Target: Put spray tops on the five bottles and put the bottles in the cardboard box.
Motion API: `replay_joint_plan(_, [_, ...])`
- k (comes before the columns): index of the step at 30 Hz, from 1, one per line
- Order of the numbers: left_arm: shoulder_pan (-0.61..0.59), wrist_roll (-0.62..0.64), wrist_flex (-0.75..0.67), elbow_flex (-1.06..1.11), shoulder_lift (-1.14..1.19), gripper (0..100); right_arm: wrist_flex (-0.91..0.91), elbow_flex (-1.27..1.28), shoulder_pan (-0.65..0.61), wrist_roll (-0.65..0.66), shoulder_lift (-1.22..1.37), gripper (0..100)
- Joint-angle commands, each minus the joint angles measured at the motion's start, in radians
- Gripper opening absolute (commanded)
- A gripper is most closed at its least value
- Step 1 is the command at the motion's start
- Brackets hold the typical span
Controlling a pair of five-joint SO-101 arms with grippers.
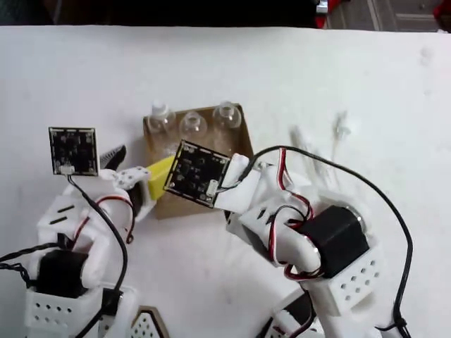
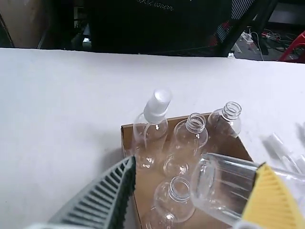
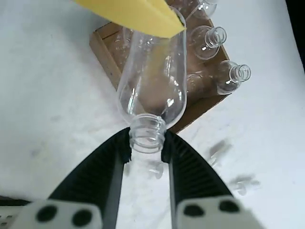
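A clear open bottle lies tilted over the cardboard box. My right gripper is shut on its neck, one black finger on each side. My left gripper stands open over the box. Its yellow finger rests against the bottle's base end, and its grey finger is well apart from it. In the box stand a bottle with a white spray top and three open bottles. In the high view the left gripper sits at the box's left edge.
Loose spray tops lie on the white table to the right of the box; some spray tops also lie just beyond the right gripper. Both arms crowd the table's near side. The far strip of the table beyond the box is bare.
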Motion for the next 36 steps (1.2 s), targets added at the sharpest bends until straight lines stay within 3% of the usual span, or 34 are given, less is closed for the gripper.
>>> replay_joint_plan(1, [0.008,0.003,-0.061,-0.002,-0.013,36,0.018,-0.061,0.081,0.000,-0.001,1.8])
replay_joint_plan(6, [0.013,0.009,-0.103,-0.002,-0.013,36,0.021,-0.078,0.213,0.026,-0.001,1.8])
replay_joint_plan(14, [0.004,0.009,-0.115,0.000,-0.013,36,0.024,0.002,0.248,0.032,0.001,1.8])
replay_joint_plan(24, [-0.189,0.009,-0.147,0.140,-0.013,36,0.024,0.077,0.309,0.020,0.051,1.8])
replay_joint_plan(30, [-0.053,0.008,-0.239,0.178,-0.013,36,0.024,0.048,0.298,0.012,0.156,1.8])
replay_joint_plan(36, [0.142,0.003,-0.256,0.166,-0.013,36,0.024,0.052,0.228,-0.028,0.067,1.8])
